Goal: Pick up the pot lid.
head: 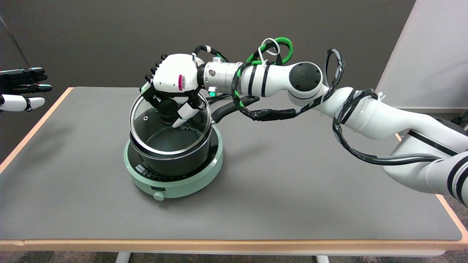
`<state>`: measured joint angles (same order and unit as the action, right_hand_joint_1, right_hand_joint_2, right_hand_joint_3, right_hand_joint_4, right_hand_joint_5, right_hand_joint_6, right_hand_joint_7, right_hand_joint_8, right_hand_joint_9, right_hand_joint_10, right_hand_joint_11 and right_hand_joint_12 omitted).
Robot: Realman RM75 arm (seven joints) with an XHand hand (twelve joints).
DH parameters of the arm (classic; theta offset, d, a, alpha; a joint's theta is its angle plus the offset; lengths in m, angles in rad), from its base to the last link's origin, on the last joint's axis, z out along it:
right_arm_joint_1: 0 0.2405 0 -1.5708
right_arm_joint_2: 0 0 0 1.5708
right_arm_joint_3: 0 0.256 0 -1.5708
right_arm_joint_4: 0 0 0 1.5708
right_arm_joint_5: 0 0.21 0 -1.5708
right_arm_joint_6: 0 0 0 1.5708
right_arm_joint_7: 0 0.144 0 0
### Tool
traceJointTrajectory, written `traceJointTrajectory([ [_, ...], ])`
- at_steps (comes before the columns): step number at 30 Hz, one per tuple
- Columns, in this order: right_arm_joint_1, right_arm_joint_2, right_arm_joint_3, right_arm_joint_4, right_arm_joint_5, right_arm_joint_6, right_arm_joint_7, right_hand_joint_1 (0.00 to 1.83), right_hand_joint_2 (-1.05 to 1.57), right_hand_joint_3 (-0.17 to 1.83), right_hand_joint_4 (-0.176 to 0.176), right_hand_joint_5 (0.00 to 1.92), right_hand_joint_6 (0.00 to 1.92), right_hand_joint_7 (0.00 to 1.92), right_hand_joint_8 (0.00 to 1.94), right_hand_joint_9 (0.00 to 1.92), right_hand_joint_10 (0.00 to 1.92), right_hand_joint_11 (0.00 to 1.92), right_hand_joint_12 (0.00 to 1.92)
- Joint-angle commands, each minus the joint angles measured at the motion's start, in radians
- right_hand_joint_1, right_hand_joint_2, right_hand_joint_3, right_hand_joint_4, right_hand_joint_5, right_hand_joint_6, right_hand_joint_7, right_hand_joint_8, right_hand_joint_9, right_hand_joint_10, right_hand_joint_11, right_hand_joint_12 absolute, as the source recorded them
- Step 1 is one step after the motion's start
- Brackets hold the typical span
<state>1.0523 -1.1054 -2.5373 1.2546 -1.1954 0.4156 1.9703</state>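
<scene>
Nearest on the grey table [292, 190] stands a pale green cooker [175, 182] with a black pot [172, 160] on it. Above the pot, the glass pot lid [153, 128] is tilted, its far side raised. From the right, the right hand [172, 86] grasps the lid's black knob [167, 108], fingers closed around it.

Robot lab or test bench, bare grey table [292, 190] with pale wood edging, plain dark backdrop, white partition panel [431, 54] at right, cable-wrapped white robot arm [365, 109], lone mint-green hotplate [182, 179] with pot [172, 160]
</scene>
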Motion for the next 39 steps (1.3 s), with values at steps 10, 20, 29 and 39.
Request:
traceJointTrajectory([
  [10, 0.056, 0.019, 0.011, 0.074, 0.011, -0.004, 0.003, 1.36, 0.86, 0.56, 0.176, 0.75, 1.03, 0.93, 1.24, 0.91, 1.19, 0.68, 1.31],
  [20, 0.092, 0.020, 0.014, 0.092, 0.034, -0.003, -0.002, 1.37, 0.85, 0.58, 0.176, 0.74, 1.05, 0.93, 1.25, 0.90, 1.24, 0.69, 1.39],
  [29, 0.078, 0.032, 0.150, 0.033, 0.034, -0.023, 0.005, 1.37, 0.81, 0.64, 0.176, 0.74, 1.11, 0.95, 1.24, 0.90, 1.30, 0.74, 1.36],
  [39, 0.045, 0.038, 0.373, -0.134, 0.025, -0.126, -0.042, 1.38, 0.75, 0.75, 0.176, 0.72, 1.18, 0.97, 1.27, 0.88, 1.38, 0.74, 1.44],
])
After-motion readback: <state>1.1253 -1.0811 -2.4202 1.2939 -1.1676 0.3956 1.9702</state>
